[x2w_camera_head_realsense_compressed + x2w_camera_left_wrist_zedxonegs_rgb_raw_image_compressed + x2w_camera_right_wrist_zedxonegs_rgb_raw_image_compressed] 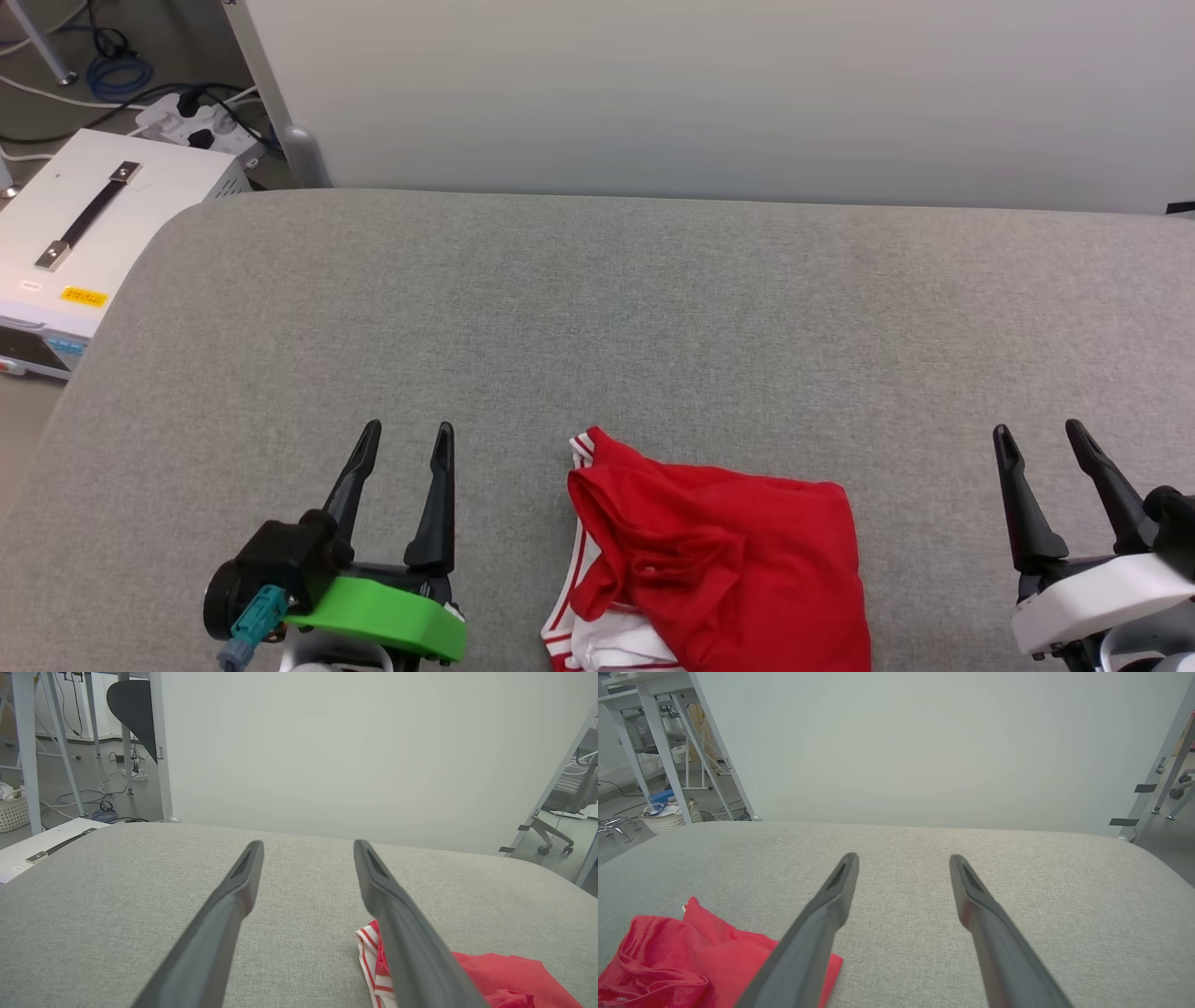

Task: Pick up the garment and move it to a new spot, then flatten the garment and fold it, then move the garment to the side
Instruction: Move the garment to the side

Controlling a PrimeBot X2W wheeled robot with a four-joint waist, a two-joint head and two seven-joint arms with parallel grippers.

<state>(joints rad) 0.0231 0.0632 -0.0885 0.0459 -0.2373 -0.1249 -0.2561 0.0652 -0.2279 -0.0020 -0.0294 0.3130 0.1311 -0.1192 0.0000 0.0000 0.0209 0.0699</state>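
My left gripper point(409, 427) stands wide and empty, just left of the garment point(719, 551). My right gripper point(1037, 427) is spread the same way with nothing in it, well apart from the garment on its left. The garment lies between them on the grey padded table point(653, 308) as a loose red bundle, with striped white trim on its left side. Its nearest part runs out of the head view. A bundle like this fits either a heap waiting to be lifted or a rough fold already set down. As I judge the risks, a pinch may catch only the top layer, so the rest trails and unrolls. My fingertips could also snag the table's cloth under the thin fabric.
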